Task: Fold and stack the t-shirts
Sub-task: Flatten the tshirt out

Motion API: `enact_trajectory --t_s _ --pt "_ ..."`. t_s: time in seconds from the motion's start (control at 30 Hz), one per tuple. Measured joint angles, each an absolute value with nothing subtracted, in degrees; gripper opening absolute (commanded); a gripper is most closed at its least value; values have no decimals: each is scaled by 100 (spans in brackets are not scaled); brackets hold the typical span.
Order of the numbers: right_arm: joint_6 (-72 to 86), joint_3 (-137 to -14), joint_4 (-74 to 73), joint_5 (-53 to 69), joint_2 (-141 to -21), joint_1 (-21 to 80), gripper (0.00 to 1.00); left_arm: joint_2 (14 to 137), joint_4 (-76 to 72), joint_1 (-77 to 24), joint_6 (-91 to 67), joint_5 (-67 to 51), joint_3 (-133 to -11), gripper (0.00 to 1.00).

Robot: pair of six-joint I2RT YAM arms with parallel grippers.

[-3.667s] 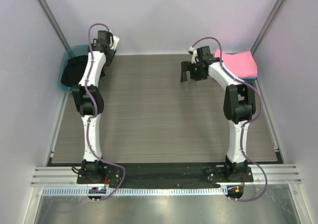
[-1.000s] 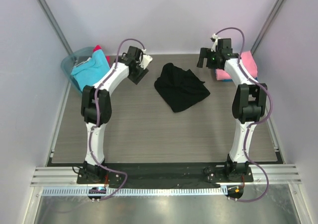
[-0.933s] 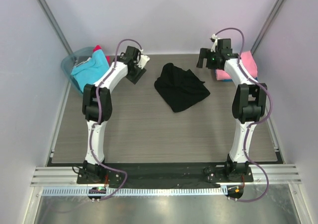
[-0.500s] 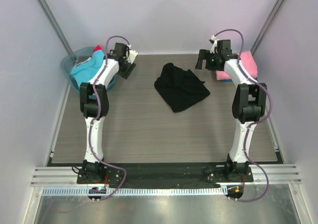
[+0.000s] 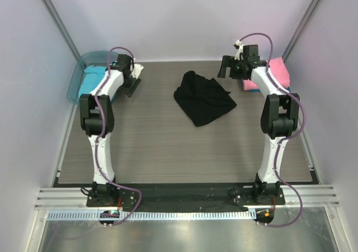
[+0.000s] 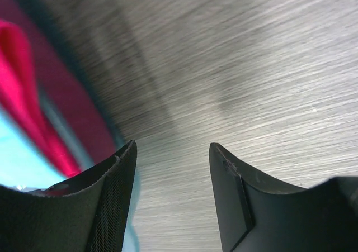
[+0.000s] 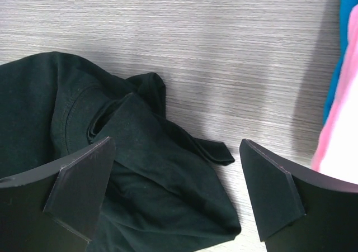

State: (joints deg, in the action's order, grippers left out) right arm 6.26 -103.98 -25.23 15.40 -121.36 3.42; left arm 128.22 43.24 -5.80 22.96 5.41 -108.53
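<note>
The black t-shirt (image 5: 204, 100) lies crumpled and unfolded on the table (image 5: 168, 146), toward its far centre. Only the right wrist view shows its collar and folds, below the right gripper (image 5: 228, 69), whose jaws stand wide and empty. A folded pink t-shirt (image 5: 277, 71) rests on a blue t-shirt (image 7: 334, 67) at far right. The tub (image 5: 92, 55), far left, holds a turquoise t-shirt (image 5: 89, 81) and a red t-shirt (image 6: 22, 95), the latter seen only from the left wrist. The left gripper (image 5: 132, 83), beside the tub, is partly open and empty.

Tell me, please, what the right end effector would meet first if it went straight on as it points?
Probably the black t-shirt, framed by the open right end effector; depth is unclear, so possibly bare table.
</note>
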Motion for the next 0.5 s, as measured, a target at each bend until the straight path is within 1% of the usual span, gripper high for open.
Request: enact_trajectory --t_s 0.13,0.27,0.43,0.5 --pt "600 -10398 -2521 1588 -12178 342 99 12787 4342 -567 2296 543 -11032 55" --pt "163 -10381 -2585 1883 -12173 351 92 12744 4353 -650 2320 338 -11198 55" --pt "-1463 -9288 -2895 2403 -11496 489 89 12521 4501 -873 1981 -263 -11128 58" --pt "-1933 -8908 -3096 2545 -11229 644 85 12418 4532 -982 1721 -484 -11107 59"
